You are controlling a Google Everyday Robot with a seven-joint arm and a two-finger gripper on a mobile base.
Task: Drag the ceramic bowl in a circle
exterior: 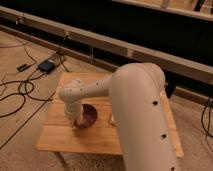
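Observation:
The ceramic bowl (pixel 88 116) is a small dark maroon glossy bowl on the wooden table (pixel 65 140), left of the table's middle. My white arm reaches from the right foreground across the table, and its wrist hangs over the bowl's left side. The gripper (pixel 77 121) is at the bowl's left rim, mostly hidden behind the wrist. It is opening and does not hold the rim; I cannot tell whether it touches it.
A small white thing (pixel 111 120) peeks out just right of the bowl, against the arm. A black box (pixel 46 65) and cables (pixel 20 92) lie on the floor to the left. A long low rail (pixel 100 42) runs behind the table.

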